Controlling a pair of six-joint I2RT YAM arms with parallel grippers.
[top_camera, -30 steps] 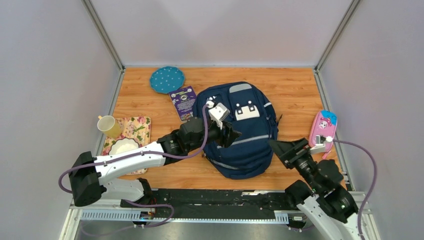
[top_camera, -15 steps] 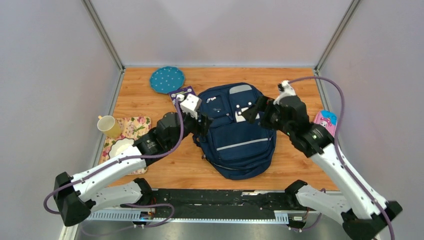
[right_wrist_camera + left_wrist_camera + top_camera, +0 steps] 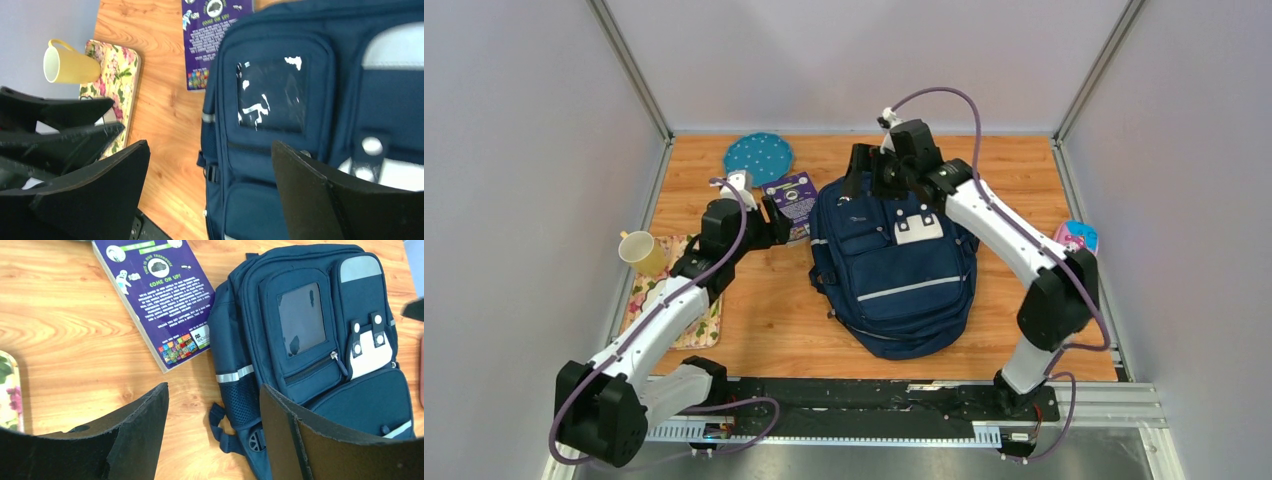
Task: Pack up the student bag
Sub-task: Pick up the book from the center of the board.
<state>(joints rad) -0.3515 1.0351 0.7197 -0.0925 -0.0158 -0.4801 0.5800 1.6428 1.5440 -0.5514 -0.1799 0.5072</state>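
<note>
The student bag [image 3: 894, 265], navy blue with a white patch and a grey stripe, lies flat and zipped in the middle of the table. My left gripper [image 3: 776, 226] hovers open just left of the bag's top corner, over the edge of a purple book [image 3: 792, 200]. In the left wrist view its empty jaws [image 3: 214, 390] frame the bag's side strap and bare wood. My right gripper [image 3: 864, 172] hangs open over the bag's top edge. In the right wrist view that gripper [image 3: 210, 146] looks down on the bag [image 3: 300, 100] with nothing between its fingers.
A teal dotted disc [image 3: 758, 158] lies at the back left. A yellow mug [image 3: 641, 252] stands on a floral tray [image 3: 686, 262] at the left edge. A pink pencil case [image 3: 1076, 238] lies by the right wall behind the right arm.
The left gripper has pulled back leftward off the bag toward the book, its jaws spreading wider. The right arm has swung from the bag's right side to above its top edge.
</note>
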